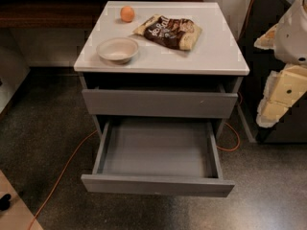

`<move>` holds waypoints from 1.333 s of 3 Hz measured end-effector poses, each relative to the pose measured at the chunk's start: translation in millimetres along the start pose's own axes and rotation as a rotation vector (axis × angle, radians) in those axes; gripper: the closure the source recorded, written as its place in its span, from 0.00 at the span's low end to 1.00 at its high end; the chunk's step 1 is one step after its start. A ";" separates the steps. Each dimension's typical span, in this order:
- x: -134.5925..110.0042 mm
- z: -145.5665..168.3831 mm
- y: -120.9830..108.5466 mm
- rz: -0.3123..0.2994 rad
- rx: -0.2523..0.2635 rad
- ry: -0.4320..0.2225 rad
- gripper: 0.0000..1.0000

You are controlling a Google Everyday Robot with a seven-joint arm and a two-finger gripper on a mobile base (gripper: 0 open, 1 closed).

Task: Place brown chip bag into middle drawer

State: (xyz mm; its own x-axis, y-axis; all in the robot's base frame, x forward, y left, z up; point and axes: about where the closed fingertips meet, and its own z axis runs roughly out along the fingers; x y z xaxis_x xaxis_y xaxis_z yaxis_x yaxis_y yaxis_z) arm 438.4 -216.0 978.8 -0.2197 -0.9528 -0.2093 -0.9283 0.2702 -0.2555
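The brown chip bag (169,31) lies flat on the back right part of the grey cabinet top (211,56), dark brown with tan ends and white lettering. The middle drawer (156,147) is pulled out wide open below, and its smooth grey floor is bare. My gripper (276,97) hangs at the right edge of the view, beside the cabinet's right side, well above the height of the top. It is well apart from the bag and holds nothing that I can see.
A white bowl (117,49) sits at the front left of the top and a small orange ball (127,14) at the back left. The upper drawer front (158,103) with a small pale scratch is closed. An orange cable (62,171) runs across the floor.
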 end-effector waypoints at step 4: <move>-26.0 51.1 -111.2 0.118 -0.036 -0.199 0.00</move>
State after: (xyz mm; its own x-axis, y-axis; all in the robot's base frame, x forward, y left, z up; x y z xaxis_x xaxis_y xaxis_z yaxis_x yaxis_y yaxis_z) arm 562.6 -214.2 964.4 -0.2676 -0.8679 -0.4186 -0.9104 0.3700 -0.1850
